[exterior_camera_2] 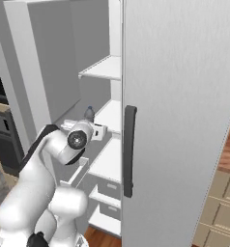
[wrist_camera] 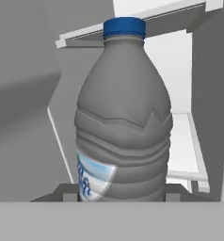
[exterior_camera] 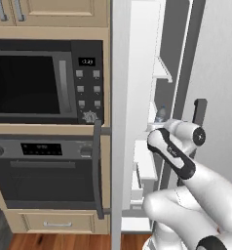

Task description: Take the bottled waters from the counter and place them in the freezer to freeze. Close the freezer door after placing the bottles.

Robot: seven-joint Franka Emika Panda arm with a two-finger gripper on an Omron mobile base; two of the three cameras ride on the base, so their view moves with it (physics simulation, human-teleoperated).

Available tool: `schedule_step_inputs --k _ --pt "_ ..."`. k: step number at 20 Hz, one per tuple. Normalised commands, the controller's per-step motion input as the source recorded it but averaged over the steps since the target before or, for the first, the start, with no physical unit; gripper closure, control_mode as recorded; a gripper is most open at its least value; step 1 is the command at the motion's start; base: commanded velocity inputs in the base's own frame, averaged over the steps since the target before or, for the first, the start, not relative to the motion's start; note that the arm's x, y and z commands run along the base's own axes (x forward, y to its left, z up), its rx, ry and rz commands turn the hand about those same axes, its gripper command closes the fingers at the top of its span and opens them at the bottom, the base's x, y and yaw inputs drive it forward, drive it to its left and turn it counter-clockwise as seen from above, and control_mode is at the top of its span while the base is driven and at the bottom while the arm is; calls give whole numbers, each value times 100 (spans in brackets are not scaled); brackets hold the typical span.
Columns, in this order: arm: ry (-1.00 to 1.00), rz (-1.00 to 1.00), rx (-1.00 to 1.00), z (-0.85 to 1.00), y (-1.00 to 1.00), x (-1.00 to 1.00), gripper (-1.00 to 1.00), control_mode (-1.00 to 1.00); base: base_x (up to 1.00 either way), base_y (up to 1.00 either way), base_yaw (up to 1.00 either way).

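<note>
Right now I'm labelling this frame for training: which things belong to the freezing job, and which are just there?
Job:
- bottled water, held in the shut gripper
- freezer, shelves inside
- freezer door, open

Just there:
- microwave
- wall oven
- right-hand fridge door

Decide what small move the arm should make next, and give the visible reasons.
Probably lower the bottle onto the white shelf and then open the claw. The claw is shut on the bottle, already reaching inside the open freezer, with the bottle upright beside that shelf.
</note>
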Motion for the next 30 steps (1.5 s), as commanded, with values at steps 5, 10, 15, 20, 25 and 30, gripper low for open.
schedule_step_inputs --k 5,10,15,20,25,30 --pt "-1 -22 0 -30 0 28 100 -100 0 0 0" --pt "0 -12 0 -26 -3 11 100 -100 0 0 0" --pt "1 -1 0 -18 -7 9 100 -100 0 0 0" --pt "1 0 -10 -30 -5 8 100 -100 0 0 0" --pt "-2 0 -10 -34 0 3 100 -100 0 0 0" --pt "2 0 0 -10 0 32 100 -100 0 0 0"
